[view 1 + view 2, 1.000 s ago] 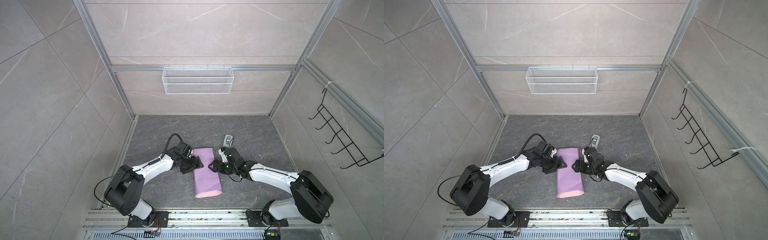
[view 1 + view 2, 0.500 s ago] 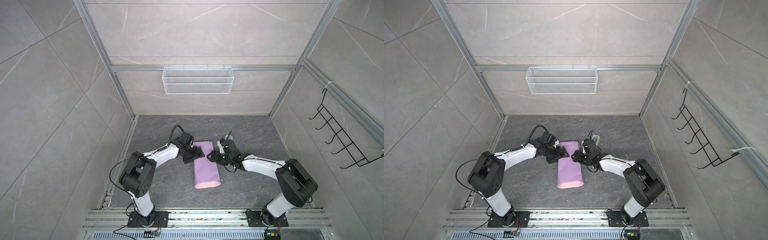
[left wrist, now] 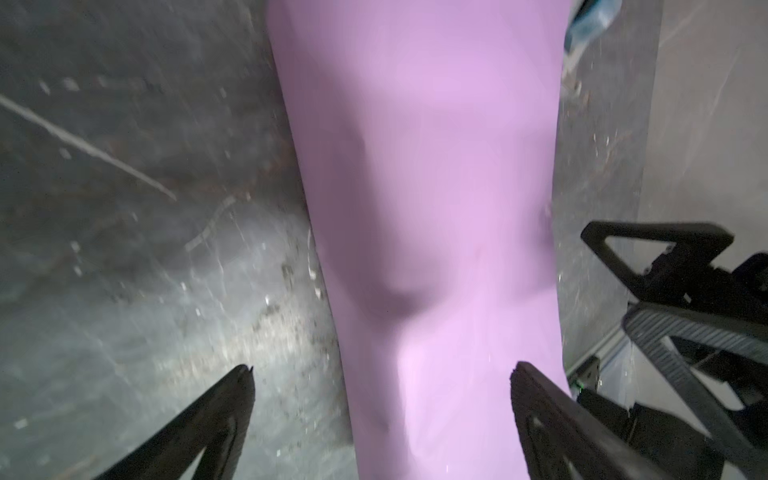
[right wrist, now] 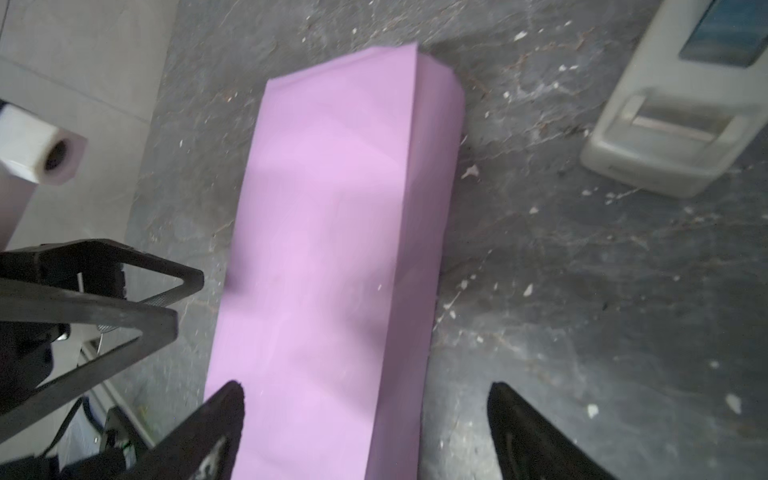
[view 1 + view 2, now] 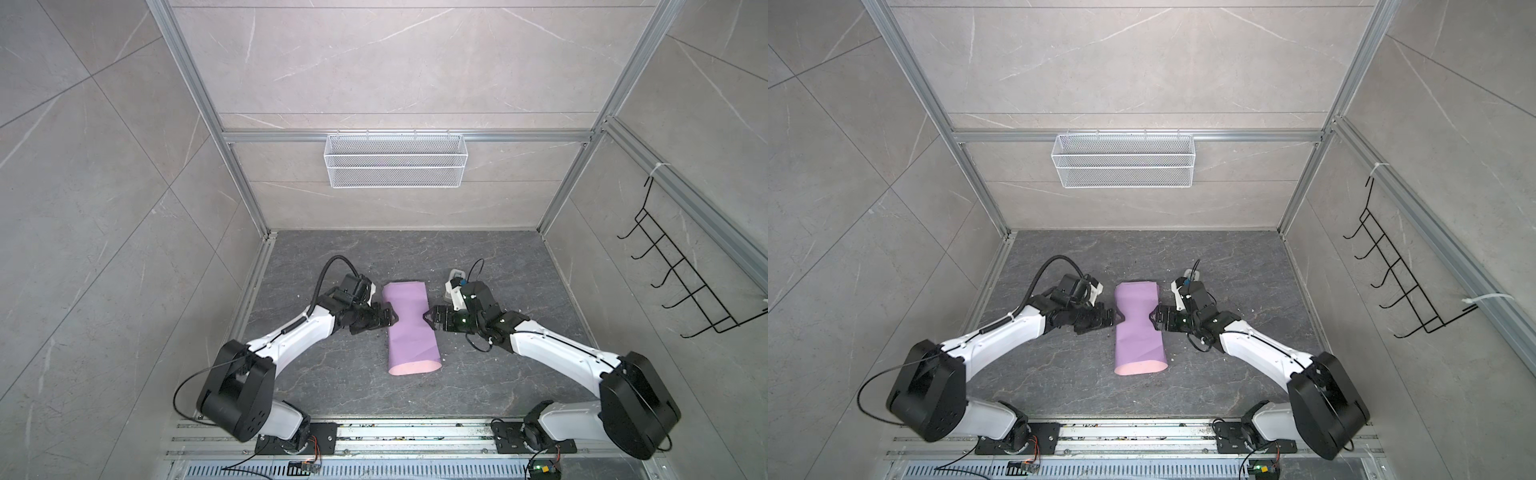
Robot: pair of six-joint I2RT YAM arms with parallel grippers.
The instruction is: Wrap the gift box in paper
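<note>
The paper (image 5: 409, 328) lies on the dark floor as a long lilac sleeve, its pink inner face showing at the near open end (image 5: 1140, 368). It is pinched narrower at its middle. The gift box is hidden. My left gripper (image 5: 390, 318) stands open at the sleeve's left side (image 5: 1119, 318). In the left wrist view the left gripper (image 3: 382, 370) straddles the paper's (image 3: 419, 166) edge without clamping it. My right gripper (image 5: 428, 322) is open at the right side (image 5: 1154, 319). In the right wrist view the right gripper (image 4: 365, 388) spans the paper's (image 4: 340, 216) other edge.
A small grey-white device (image 5: 455, 277) sits on the floor just behind the right gripper, also in the right wrist view (image 4: 673, 124). A white wire basket (image 5: 395, 166) hangs on the back wall. A black hook rack (image 5: 681, 286) is on the right wall.
Both grippers have opened wider. The paper sleeve slid a little toward the back wall a second ago. Since then both grippers have come back along it to its middle.
</note>
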